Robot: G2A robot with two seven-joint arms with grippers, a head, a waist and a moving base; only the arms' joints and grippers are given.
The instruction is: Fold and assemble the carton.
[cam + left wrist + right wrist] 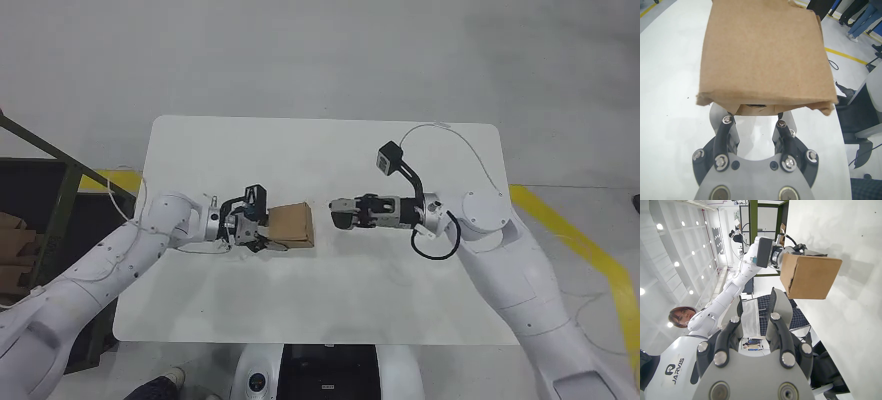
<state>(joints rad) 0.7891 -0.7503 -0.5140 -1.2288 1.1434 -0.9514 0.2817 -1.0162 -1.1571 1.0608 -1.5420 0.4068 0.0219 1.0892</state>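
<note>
The carton (292,225) sat left of the middle of the surface (400,290), and by its shadow I judged it was lifted a little clear. It was plain brown cardboard, boxed up, with one ragged seam on the side facing my right arm. My left pincer (755,113) had it by the near end, the fingers (726,121) set wide and their tips tucked under the overhanging edge. My right pincer (335,213) hung close to the free end, not touching, parted and empty.

I reckoned it was light and matte enough not to slip. The panels looked stiff, but I guessed they would dent in the middle and give at the creases. So the places to take hold were edges and corners beside a fold, with gentle pressure. The torn seam looked the weak spot and likely to spring apart.
</note>
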